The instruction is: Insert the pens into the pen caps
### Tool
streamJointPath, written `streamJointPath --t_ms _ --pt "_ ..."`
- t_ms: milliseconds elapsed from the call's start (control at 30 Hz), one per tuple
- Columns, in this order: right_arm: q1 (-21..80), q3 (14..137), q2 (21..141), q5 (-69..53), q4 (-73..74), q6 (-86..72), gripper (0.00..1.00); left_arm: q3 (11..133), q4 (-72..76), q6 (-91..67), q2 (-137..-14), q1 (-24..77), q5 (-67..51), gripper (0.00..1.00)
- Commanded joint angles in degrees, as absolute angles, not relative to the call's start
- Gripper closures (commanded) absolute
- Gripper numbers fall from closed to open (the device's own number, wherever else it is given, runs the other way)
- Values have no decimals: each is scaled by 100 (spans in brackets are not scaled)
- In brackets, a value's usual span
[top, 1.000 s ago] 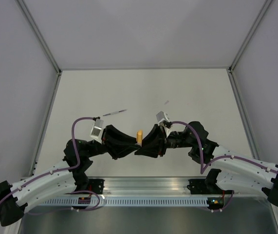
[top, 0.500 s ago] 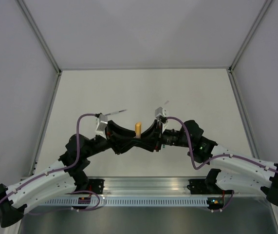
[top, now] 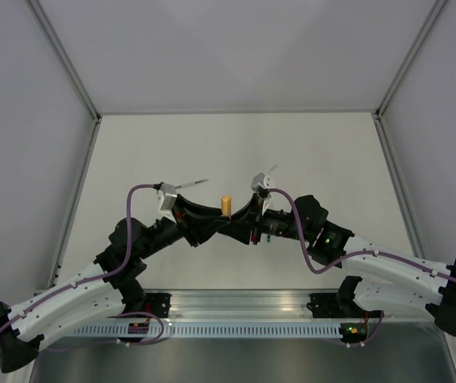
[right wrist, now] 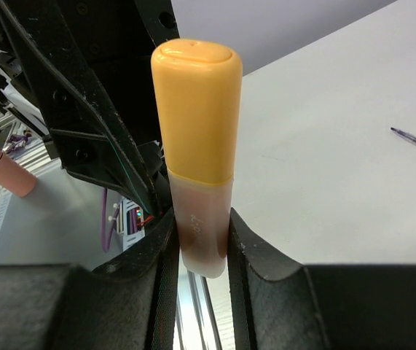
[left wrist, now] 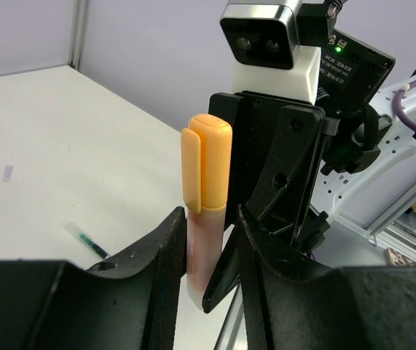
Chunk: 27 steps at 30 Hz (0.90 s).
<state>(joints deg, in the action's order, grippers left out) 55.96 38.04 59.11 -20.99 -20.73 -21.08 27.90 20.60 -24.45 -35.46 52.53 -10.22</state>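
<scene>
The thick pink-orange marker (top: pixel 227 205) stands upright between both grippers, with its yellow-orange cap (left wrist: pixel 208 160) seated on top. My right gripper (right wrist: pixel 202 219) is shut on the marker's pink barrel (right wrist: pixel 202 226) just below the cap (right wrist: pixel 197 109). My left gripper (left wrist: pixel 209 215) brackets the same barrel (left wrist: pixel 202 244). Its left finger lies against the barrel, and a gap shows on the other side, where a right-gripper fingertip sits. A thin pen (top: pixel 189 184) lies on the table beyond the left wrist. A tiny grey cap (top: pixel 272 168) lies beyond the right wrist.
Another pen appears as a dark and green tip (left wrist: pixel 85 239) in the left wrist view and the thin pen as a silver tip (right wrist: pixel 415 142) in the right wrist view. The table's side rails (top: pixel 76 199) and grey walls enclose the white surface. A pink cylinder (right wrist: pixel 4 171) lies off the table.
Both grippers have carried the capped marker away from the bases, toward the middle of the table. The left jaws widened slightly around the barrel.
</scene>
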Motion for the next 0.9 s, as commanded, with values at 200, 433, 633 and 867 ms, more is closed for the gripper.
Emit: streamJointPath --t_ms 200,433,633,867 --pt "5581 4069 6012 -1943 -2083 -2030 100 3050 2004 -2083 -3797 5273 -800 61" --pt "5581 4236 6064 -1662 -1820 -2039 100 3208 1740 -1987 -4096 5273 -695 64" --pt "5581 4289 6143 -1740 -1775 -2057 100 3269 1749 -1960 -4192 5273 -677 90" --pt "5581 4289 6082 -2363 -1898 -2013 74 3120 2161 -2179 -4035 5273 -1352 98"
